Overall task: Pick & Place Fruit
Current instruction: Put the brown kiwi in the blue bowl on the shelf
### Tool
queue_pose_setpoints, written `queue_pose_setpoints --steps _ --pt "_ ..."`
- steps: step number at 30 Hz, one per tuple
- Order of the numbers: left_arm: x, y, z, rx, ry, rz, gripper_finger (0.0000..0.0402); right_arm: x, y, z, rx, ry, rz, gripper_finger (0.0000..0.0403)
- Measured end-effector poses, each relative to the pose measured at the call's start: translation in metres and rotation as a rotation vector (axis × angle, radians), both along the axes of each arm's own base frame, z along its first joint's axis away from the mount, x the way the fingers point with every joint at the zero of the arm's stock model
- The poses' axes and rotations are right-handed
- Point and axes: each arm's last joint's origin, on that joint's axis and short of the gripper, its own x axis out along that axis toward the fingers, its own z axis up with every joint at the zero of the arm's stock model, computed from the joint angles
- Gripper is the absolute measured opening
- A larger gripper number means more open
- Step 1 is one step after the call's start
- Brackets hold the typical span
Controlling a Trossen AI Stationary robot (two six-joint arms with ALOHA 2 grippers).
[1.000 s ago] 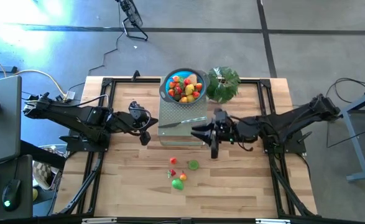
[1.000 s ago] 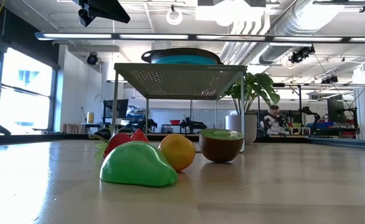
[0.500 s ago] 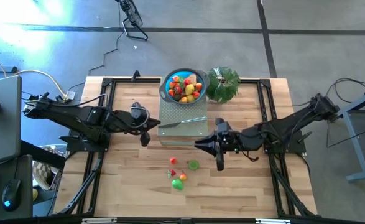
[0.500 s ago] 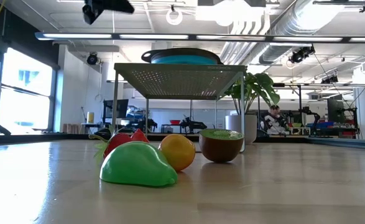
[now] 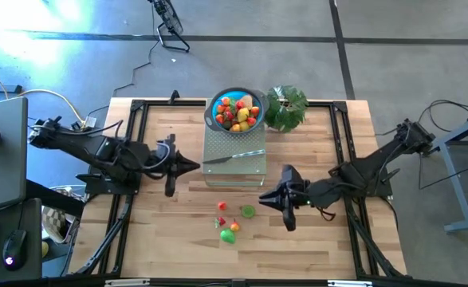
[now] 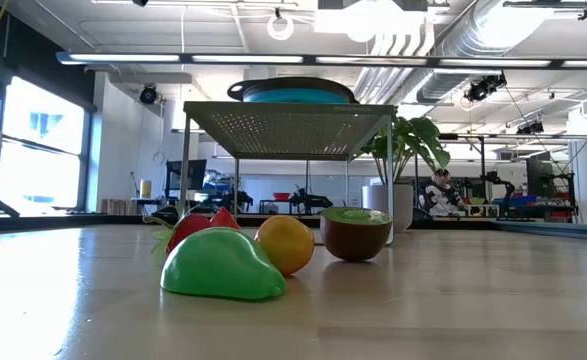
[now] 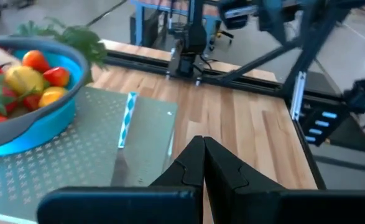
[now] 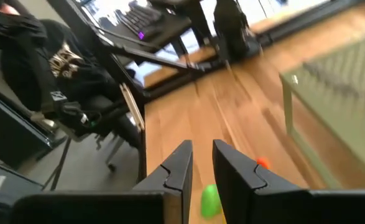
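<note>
Wooden table (image 5: pixel 162 231) seen from above, with two dark robot arms reaching in from either side. On the left, the left gripper (image 5: pixel 187 166) hangs beside the left edge of a perforated metal stand (image 5: pixel 234 167), its fingers (image 7: pixel 191 165) pressed fully together and holding nothing. A slim silver knife (image 5: pixel 234 156) lies on the stand, and at the stand's far end sits a blue bowl (image 5: pixel 235 111) heaped with red, orange and yellow toy fruit (image 5: pixel 237 113). A leafy green plant (image 5: pixel 286 108) stands just right of the bowl. Nearer the front of the table, five loose fruits lie close together: a green pear (image 5: pixel 228 236), an orange piece (image 5: pixel 234 226), a red strawberry (image 5: pixel 222 206), another red fruit and a halved kiwi (image 5: pixel 248 211). Right of the kiwi, the right gripper (image 5: pixel 268 200) hovers over bare wood, its fingers (image 8: pixel 173 171) nearly together with a narrow gap, gripping nothing. Compared with a second ago, the right gripper has moved away from the stand's corner toward the loose fruit and narrowed its opening, while the left gripper has turned to point at the stand.
</note>
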Motion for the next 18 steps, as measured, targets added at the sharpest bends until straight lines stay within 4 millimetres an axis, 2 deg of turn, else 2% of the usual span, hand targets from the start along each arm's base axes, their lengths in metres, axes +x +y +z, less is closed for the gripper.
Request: queue_pose_setpoints --steps 5,10,14,18 --pt "-0.003 -0.012 -0.001 0.058 -0.002 0.015 0.0 -0.007 0.003 -0.01 0.072 0.116 -0.021 0.0054" --pt "-0.005 -0.014 0.0 0.079 -0.007 0.062 0.0 -0.013 0.002 -0.02 0.11 0.239 -0.011 0.0054" --pt "-0.006 -0.014 -0.003 0.09 0.019 0.063 0.0 -0.013 -0.002 -0.022 0.098 0.275 -0.006 0.0054" --pt "-0.006 -0.013 -0.006 0.103 0.048 0.062 0.0 -0.011 -0.007 -0.024 0.01 0.286 0.018 0.0054"
